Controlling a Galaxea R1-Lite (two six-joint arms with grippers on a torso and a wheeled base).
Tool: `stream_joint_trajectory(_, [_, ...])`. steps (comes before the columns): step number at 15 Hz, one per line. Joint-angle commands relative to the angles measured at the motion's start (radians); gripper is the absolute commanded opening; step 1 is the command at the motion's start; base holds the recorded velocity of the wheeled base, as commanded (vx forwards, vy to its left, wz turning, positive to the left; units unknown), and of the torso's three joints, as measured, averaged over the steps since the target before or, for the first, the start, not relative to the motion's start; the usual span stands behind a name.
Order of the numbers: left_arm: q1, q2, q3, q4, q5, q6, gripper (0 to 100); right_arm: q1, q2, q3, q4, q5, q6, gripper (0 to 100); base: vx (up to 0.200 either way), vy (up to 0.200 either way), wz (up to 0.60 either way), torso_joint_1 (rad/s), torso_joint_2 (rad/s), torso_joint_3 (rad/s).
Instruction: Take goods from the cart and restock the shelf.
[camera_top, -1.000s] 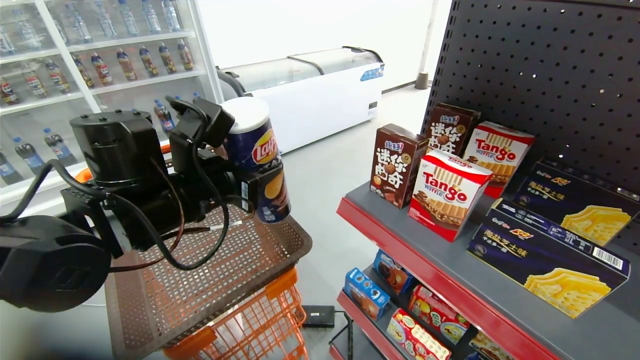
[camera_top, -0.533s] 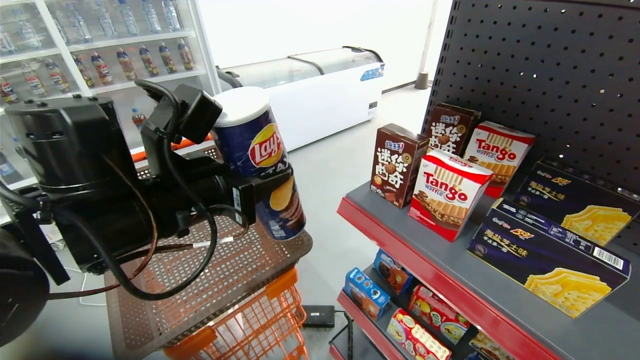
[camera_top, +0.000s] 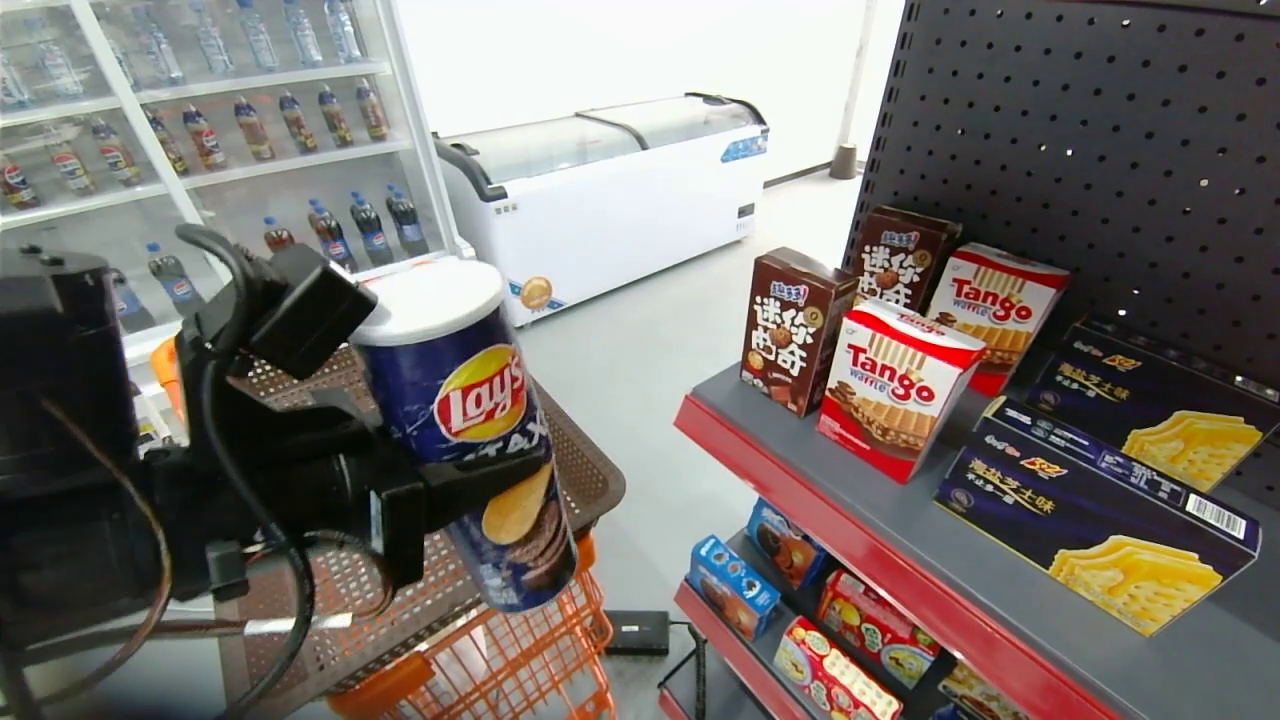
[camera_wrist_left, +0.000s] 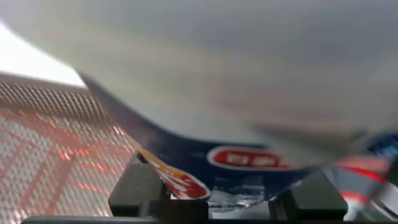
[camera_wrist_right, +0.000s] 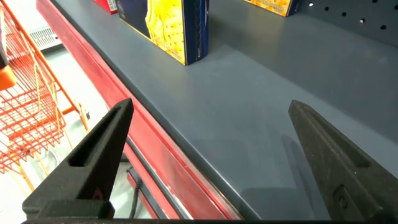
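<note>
Our left gripper (camera_top: 440, 492) pinches the chip can (camera_top: 455, 400), held clear of the cart (camera_top: 600, 480); we have yet to place it on the shelf (camera_top: 880, 515).

The left gripper (camera_top: 468, 478) grips a tilted blue chip can (camera_top: 450, 395) over the cart (camera_top: 592, 482), left of the shelf (camera_top: 900, 520)

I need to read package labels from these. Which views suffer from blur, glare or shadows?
Head view: chip can in the left tool reads sharp; the wall behind the freezer is blown white. Left wrist view: the can sits close to the lens, smeared, label unreadable. Right wrist view: shelf evenly lit, faint shadow under the open right tool.
</note>
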Motion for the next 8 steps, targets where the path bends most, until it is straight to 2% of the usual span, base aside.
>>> stream_joint_trajectory(1, [0.0,-0.094,0.06,0.009,-0.063,-0.003,0,0.0,0.001,0.0,0.0,0.0,0.0,100,0.0,0.0,0.0,0.0,0.0,0.0])
stream_joint_trajectory(4, [0.002,-0.137,0.108,0.017,-0.131,-0.001,0,0.0,0.001,0.0,0.002,0.003,-0.002,100,0.0,0.0,0.0,0.0,0.0,0.0])
stream_joint_trajectory(7, [0.002,-0.165,0.111,0.019,-0.173,0.0,0,0.0,0.001,0.0,0.0,0.008,0.0,100,0.0,0.0,0.0,0.0,0.0,0.0])
stream_joint_trajectory(8, [0.0,-0.174,0.112,0.019,-0.209,0.0,0,0.0,0.001,0.0,0.0,0.006,0.003,100,0.0,0.0,0.0,0.0,0.0,0.0])
